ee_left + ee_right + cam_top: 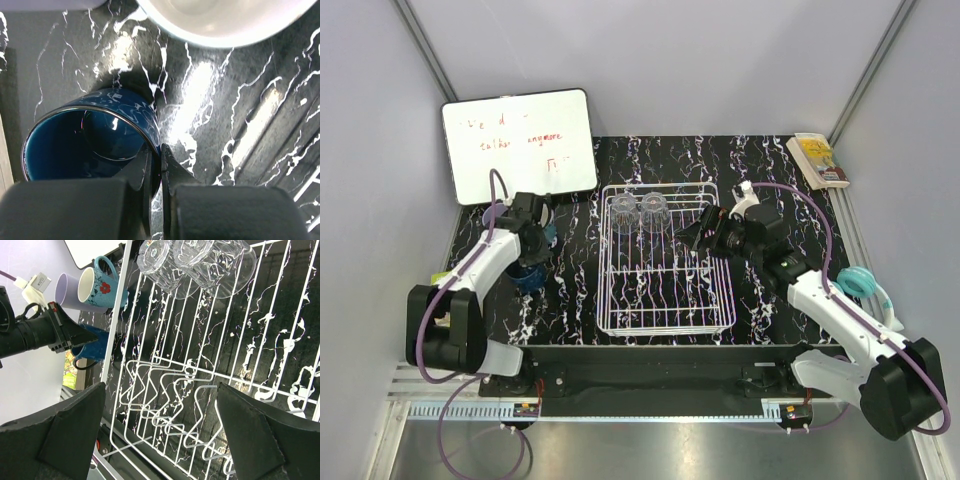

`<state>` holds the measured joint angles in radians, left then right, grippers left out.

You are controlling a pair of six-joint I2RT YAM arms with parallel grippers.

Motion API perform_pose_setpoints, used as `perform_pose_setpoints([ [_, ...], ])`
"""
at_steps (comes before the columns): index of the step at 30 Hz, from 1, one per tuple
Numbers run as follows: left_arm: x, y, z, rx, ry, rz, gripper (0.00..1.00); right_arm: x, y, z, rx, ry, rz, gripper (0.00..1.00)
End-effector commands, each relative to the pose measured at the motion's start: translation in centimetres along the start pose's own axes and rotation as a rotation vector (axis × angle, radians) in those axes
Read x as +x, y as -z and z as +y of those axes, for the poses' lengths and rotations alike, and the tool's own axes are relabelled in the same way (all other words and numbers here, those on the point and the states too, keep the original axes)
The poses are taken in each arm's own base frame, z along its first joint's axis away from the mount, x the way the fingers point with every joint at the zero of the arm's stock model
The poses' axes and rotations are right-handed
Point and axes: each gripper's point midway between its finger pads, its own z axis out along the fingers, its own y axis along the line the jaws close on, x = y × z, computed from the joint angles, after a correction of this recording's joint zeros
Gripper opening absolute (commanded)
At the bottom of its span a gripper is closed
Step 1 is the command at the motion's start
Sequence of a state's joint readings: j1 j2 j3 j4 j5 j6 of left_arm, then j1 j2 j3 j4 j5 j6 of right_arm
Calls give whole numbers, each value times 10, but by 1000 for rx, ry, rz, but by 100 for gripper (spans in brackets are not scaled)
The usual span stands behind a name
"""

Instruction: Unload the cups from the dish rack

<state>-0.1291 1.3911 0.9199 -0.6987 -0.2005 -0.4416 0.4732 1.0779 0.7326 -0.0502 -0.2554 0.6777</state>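
The white wire dish rack (665, 262) stands mid-table. Two clear faceted glasses (623, 210) (655, 208) lie at its far end, also large in the right wrist view (165, 260) (220, 265). Left of the rack, my left gripper (160, 165) is shut on the wall of the dark blue mug (90, 135), one finger inside and one outside. Just beyond it on the table are the teal mug (100, 287) and the lavender tumbler (67, 290). My right gripper (160, 425) hangs open over the rack's right side (705, 232), holding nothing.
A whiteboard (518, 140) leans at the back left. A book (817, 160) lies at the back right corner. A teal ring-shaped object (860, 283) sits by the right arm. Zigzag wire dividers (175, 390) stick up from the rack's near half.
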Motion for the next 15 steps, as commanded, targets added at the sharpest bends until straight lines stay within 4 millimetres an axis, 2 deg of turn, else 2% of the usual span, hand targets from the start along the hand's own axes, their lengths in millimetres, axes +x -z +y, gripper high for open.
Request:
perform_pose_setpoints([
  [1,-20,-7,-13,46,26,-33,0,-6,-1,6,-29,19,-16,100],
  [9,-25,-23,-13,43,42,0,0,-3,1,5,-27,33,-10,100],
  [13,-22,-15,-6,22,53,-10,0,-3,2,3,-18,36,-11,100],
  [15,-23,-7,-5,23,59,-27,5,-4,1,4,-21,38,-9,100],
])
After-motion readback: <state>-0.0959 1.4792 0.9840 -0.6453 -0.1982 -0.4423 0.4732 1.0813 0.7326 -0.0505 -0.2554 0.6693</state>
